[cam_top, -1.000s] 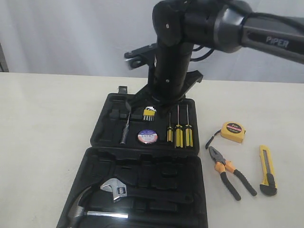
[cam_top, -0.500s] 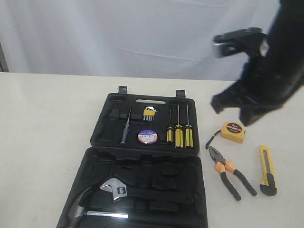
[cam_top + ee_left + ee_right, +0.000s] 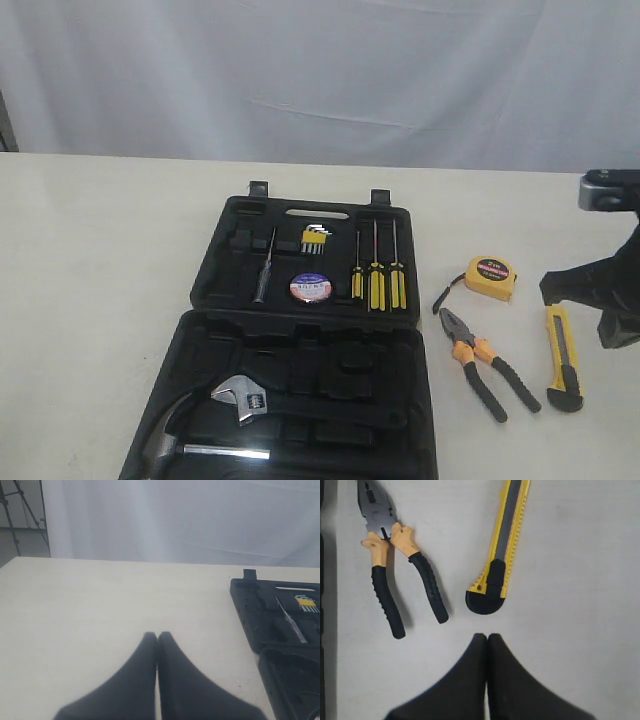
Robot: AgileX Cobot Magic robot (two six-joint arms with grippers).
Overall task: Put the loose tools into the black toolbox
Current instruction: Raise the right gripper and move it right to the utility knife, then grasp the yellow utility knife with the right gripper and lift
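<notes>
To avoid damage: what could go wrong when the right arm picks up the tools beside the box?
1. The right tool is shut near the utility knife; descending shut, it may push the knife away.
2. The pliers lie close to the tape measure; grasping one could drag the other.

My right arm (image 3: pixel 608 285) shows only at the far right edge of the exterior view, its right tool (image 3: pixel 486 636) aimed straight down with jaws pressed together on nothing, while my left tool (image 3: pixel 157 634) points forward, jaws likewise closed and empty.
</notes>
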